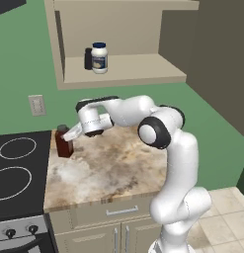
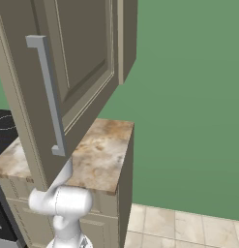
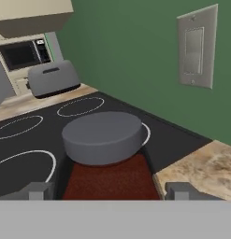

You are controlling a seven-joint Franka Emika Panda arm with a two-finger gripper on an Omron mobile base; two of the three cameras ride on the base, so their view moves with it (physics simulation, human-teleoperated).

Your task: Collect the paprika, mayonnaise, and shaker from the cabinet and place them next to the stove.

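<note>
The paprika (image 1: 64,146), a dark red-brown bottle, stands upright on the counter (image 1: 113,168) right beside the stove (image 1: 15,168). My gripper (image 1: 70,132) is at its top, open. In the hand view the paprika's cap (image 3: 102,135) sits between my fingertips (image 3: 39,190), with a gap on each side, and the gripper (image 3: 110,190) straddles the bottle without touching it. The mayonnaise (image 1: 99,58), a white jar with a blue lid, stands on the cabinet (image 1: 123,74) shelf. The black shaker (image 1: 88,58) is just left of it, partly hidden behind the jar.
A wall switch plate (image 1: 37,105) is on the green wall behind the stove. A toaster (image 3: 54,78) and a microwave (image 3: 23,53) stand beyond the cooktop. A large cabinet door with a grey handle (image 2: 48,97) fills the left of the right base view.
</note>
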